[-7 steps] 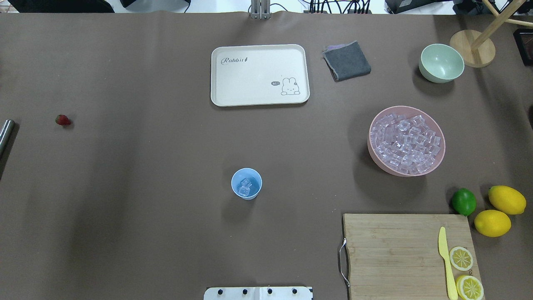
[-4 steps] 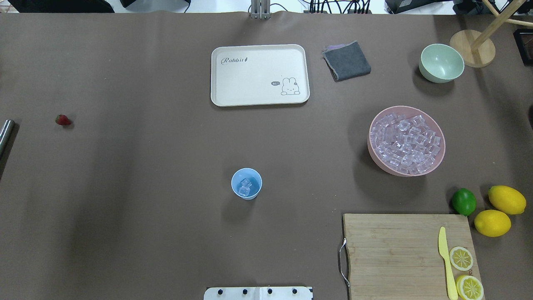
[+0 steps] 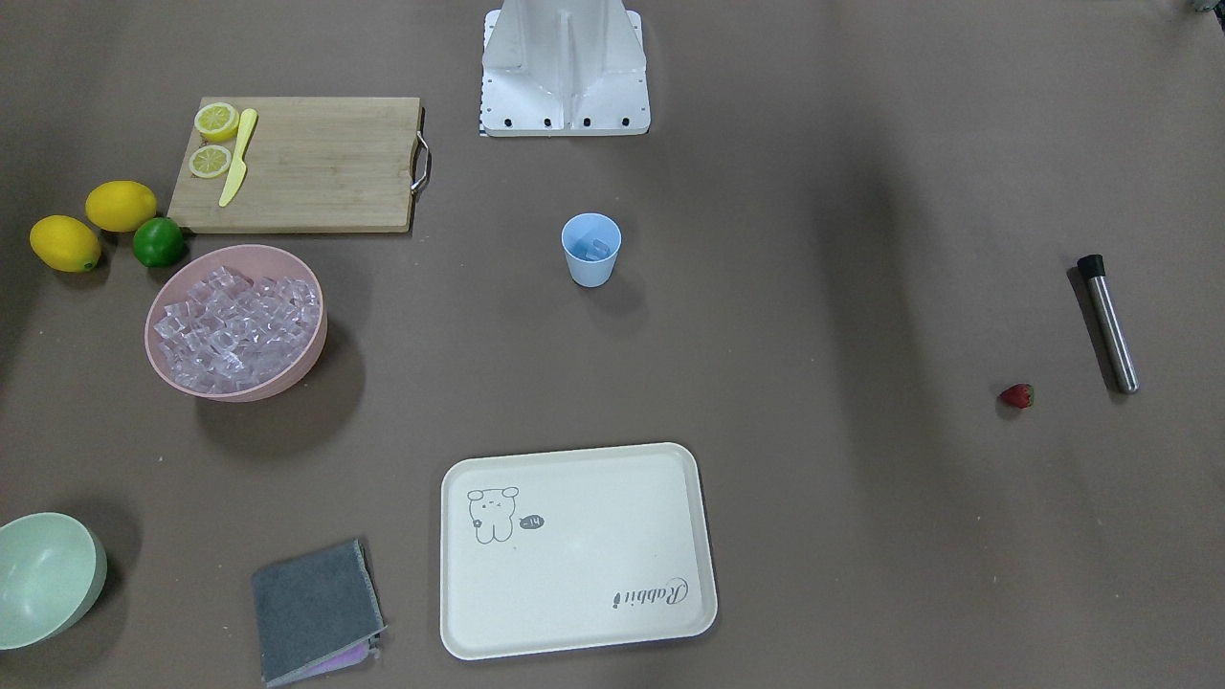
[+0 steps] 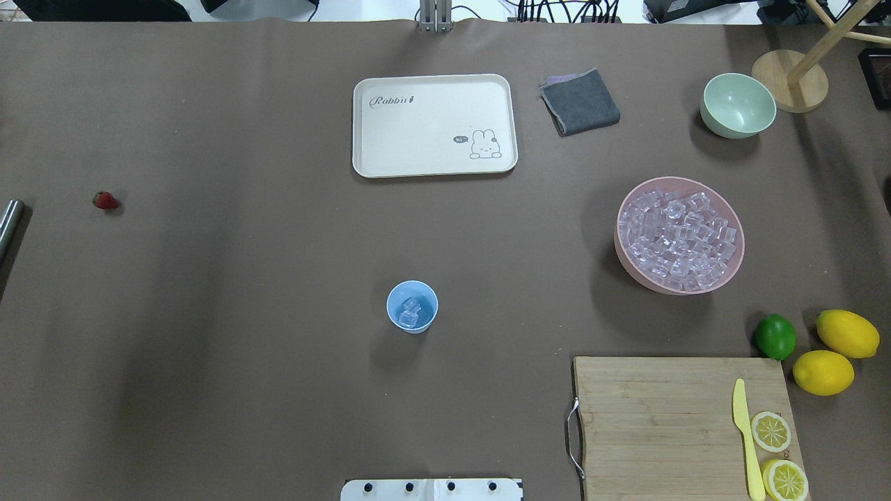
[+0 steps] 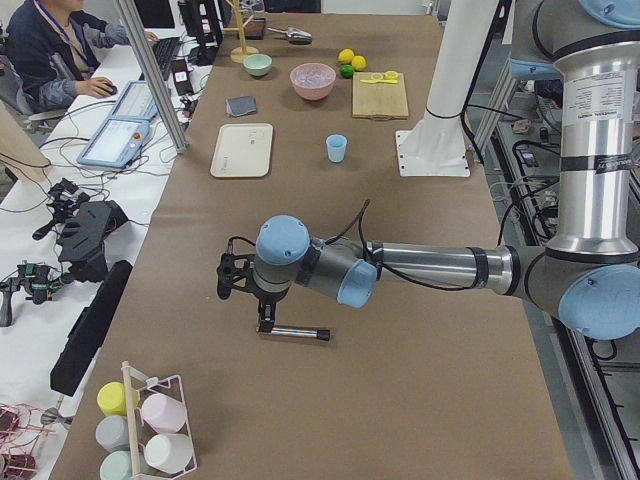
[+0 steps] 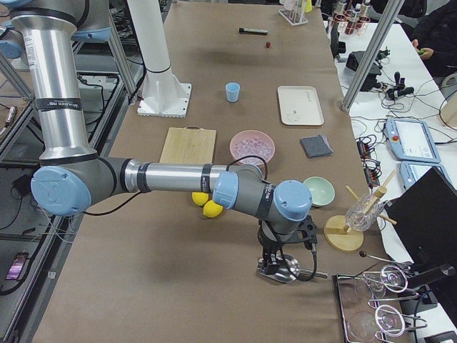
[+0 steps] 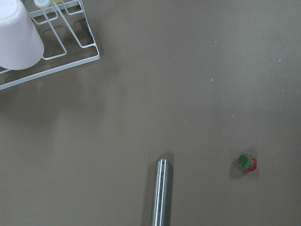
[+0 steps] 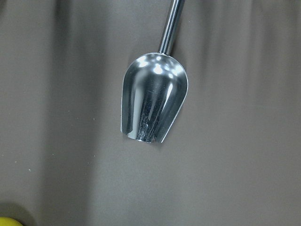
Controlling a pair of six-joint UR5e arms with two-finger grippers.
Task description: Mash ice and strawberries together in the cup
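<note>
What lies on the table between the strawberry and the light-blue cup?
Nothing. In the overhead view the brown table between the strawberry and the cup is bare, and the front-facing view shows the same.

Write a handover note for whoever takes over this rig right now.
The left gripper hangs over the metal muddler, the right gripper over the scoop; both are open.
The cup stands mid-table with ice cubes inside; the strawberry lies on the table near the muddler, not touching it.
Done: ice in cup.
To do: strawberry into cup, then mash.
</note>
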